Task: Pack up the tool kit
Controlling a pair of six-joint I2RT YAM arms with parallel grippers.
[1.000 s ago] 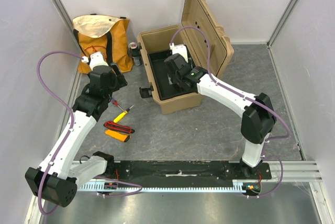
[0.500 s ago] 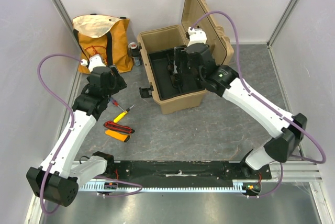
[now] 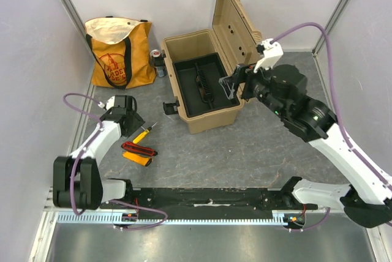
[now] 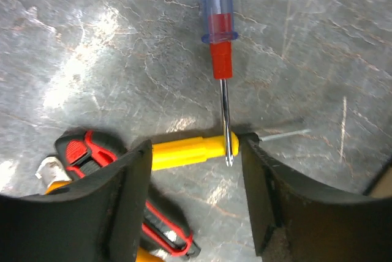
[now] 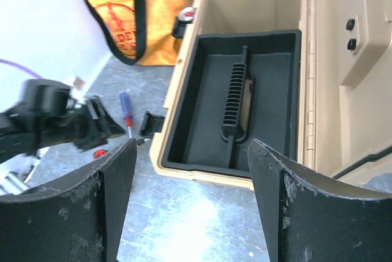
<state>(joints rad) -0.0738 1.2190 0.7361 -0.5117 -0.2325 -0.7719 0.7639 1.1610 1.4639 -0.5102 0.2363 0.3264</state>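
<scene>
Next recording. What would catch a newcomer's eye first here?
The tan toolbox stands open at the back of the table, lid upright, its black tray holding no tools. On the near left, the open left gripper is over the red-blue screwdriver, which points at the yellow-handled screwdriver. The right gripper, open too, hangs by the box's right side.

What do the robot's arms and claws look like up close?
Both arms, the left arm and the right arm, are built from white tube-like links joined by chunky black joints. A thin purple cable loops loosely along each. The left gripper has two broad, smooth black fingers. The right gripper has the same, but scuffed with pale flecks.
</scene>
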